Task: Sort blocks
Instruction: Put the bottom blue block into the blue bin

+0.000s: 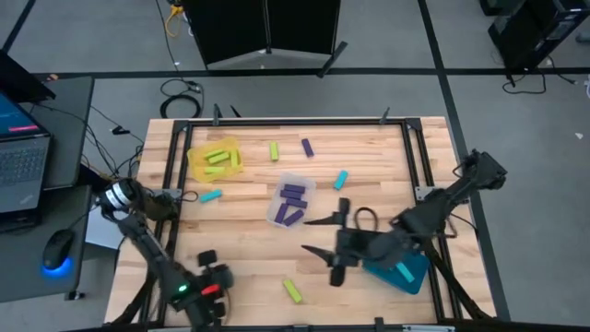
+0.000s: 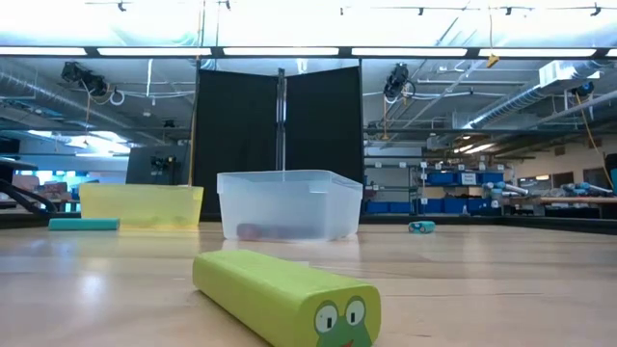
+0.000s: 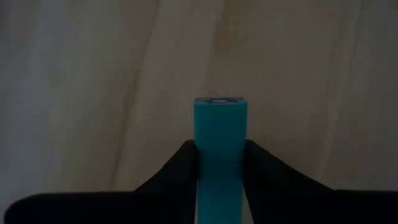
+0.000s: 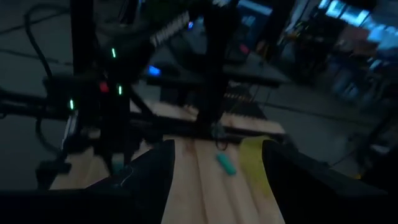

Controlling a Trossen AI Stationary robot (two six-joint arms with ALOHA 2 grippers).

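My left gripper (image 3: pixel 221 146) is over the table's near left part (image 1: pixel 210 267) and is shut on a cyan block (image 3: pixel 219 134). My right gripper (image 1: pixel 313 236) stands open and empty above the table's middle, beside the teal tray (image 1: pixel 417 278), which holds one cyan block (image 1: pixel 404 271). The yellow tray (image 1: pixel 198 157) holds green blocks and the clear tray (image 1: pixel 277 214) holds purple ones. Lying flat on the wood are green blocks (image 1: pixel 274 150) (image 1: pixel 292 290), a purple block (image 1: pixel 307 146) and cyan blocks (image 1: pixel 340 179) (image 1: pixel 210 195). My left gripper pinches the cyan block between its two fingers (image 3: pixel 180 165), on two opposite long sides (image 3: pixel 202 155). The block lies across the fingers, one long side toward the wood. The fingers slant steeply down from above.
The near green block (image 2: pixel 284 299) lies close to the table's front edge. A metal frame (image 1: pixel 171 157) borders the wooden top. A laptop (image 1: pixel 20 152) and a mouse (image 1: pixel 57 249) sit on a side table at the left. The near green block lies between the clear tray and the front edge.
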